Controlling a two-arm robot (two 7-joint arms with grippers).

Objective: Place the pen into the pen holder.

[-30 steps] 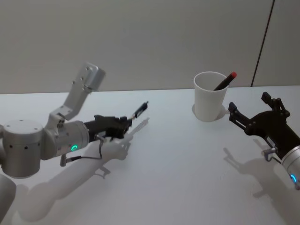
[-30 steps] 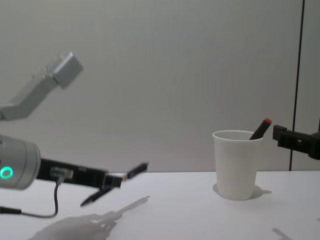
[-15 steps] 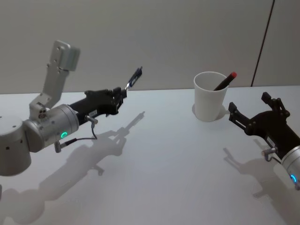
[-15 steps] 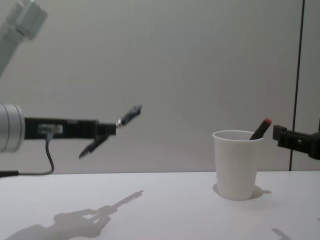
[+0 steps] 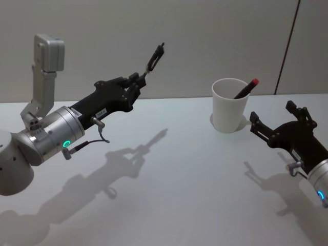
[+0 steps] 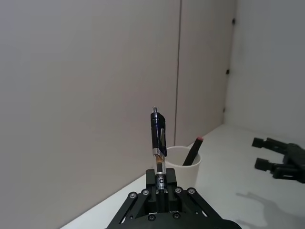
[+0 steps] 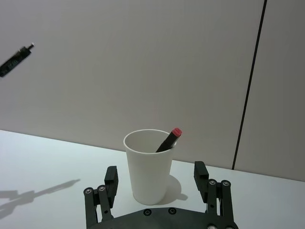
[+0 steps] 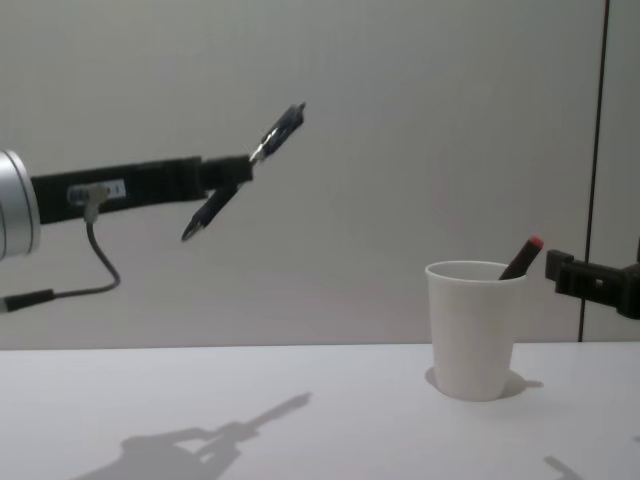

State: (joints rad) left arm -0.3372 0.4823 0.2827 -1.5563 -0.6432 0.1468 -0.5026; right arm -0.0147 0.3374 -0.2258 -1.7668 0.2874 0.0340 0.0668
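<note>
- Head view: white table [image 5: 195, 200], plain grey wall [image 5: 215, 36]; left gripper [image 5: 137, 82] high above the table, clamped on the pen [image 5: 154, 57]; pen holder [image 5: 229, 110] stands far right, with a red-tipped pen [image 5: 246, 88] inside
- Left wrist view: pen [image 6: 157, 138] pinched at its clear barrel
- Right wrist view: right gripper [image 7: 155, 171] spread wide, empty, just short of the pen holder [image 7: 147, 176]
- Chest view: pen [image 8: 275, 130] tilted, well left of and above the pen holder [image 8: 473, 335]

No text, brand or number can be read. A small white label [image 5: 102, 111] sits on the black body of the left gripper [image 5: 139, 79]. In the chest view it shows as a pale strip with dark marks along the side of that body. In both views its print is too small to make out.
</note>
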